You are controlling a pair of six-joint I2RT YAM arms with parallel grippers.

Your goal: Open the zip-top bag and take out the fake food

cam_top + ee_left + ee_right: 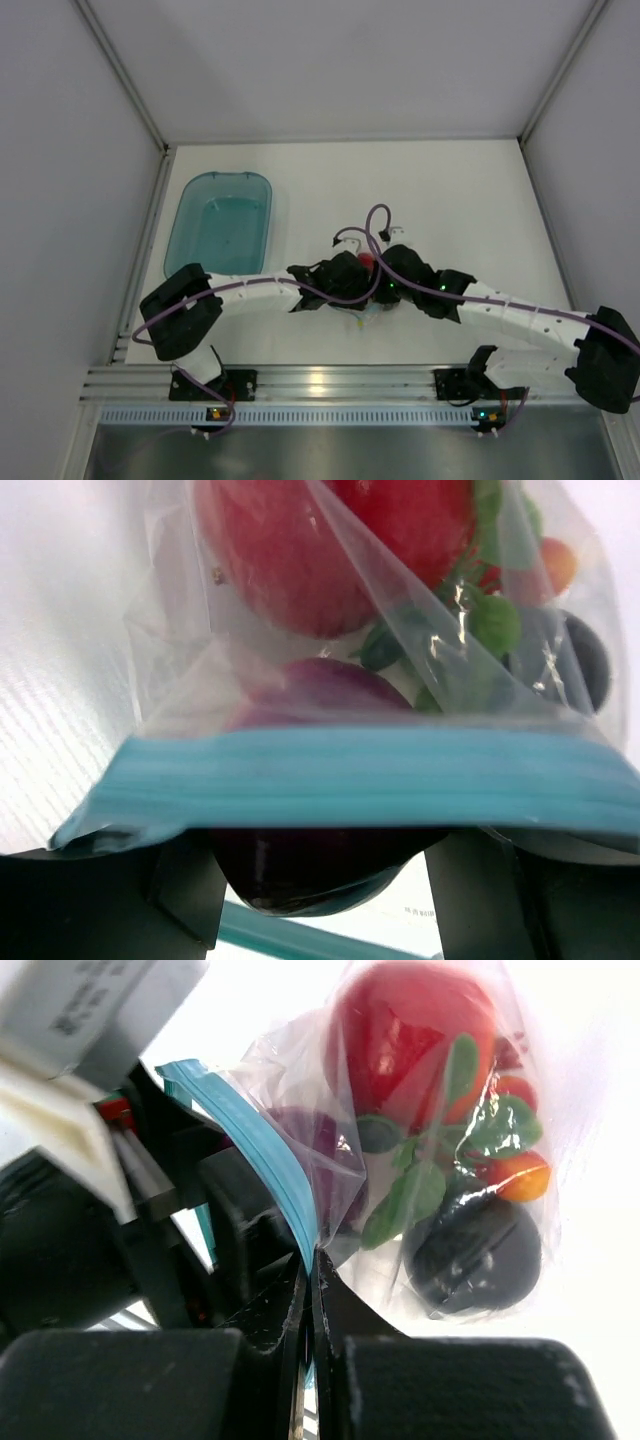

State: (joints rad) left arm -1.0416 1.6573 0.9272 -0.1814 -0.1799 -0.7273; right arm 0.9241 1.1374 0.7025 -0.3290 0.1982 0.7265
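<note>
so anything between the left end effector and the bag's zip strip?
Nothing visible. The zip strip lies straight across the left end effector's open jaws. The right end effector pinches the zip-top bag at that strip.

A: Top camera?
B: Fixed high, behind the zip-top bag (366, 263), tilted down and forward. Far off: the bag is a speck where the arms meet, with the tub (220, 225) to its left.
A: Left wrist?
B: Pressed close and low, facing the bag's zip strip (350, 780) square on. The strip spans the frame.
A: Right wrist?
B: Close too, a touch farther back, sighting along the strip from the bag's side.
A: Overlap?
B: All three catch the bag. Both wrist views share the strip and the fake food (330, 550) behind it.
</note>
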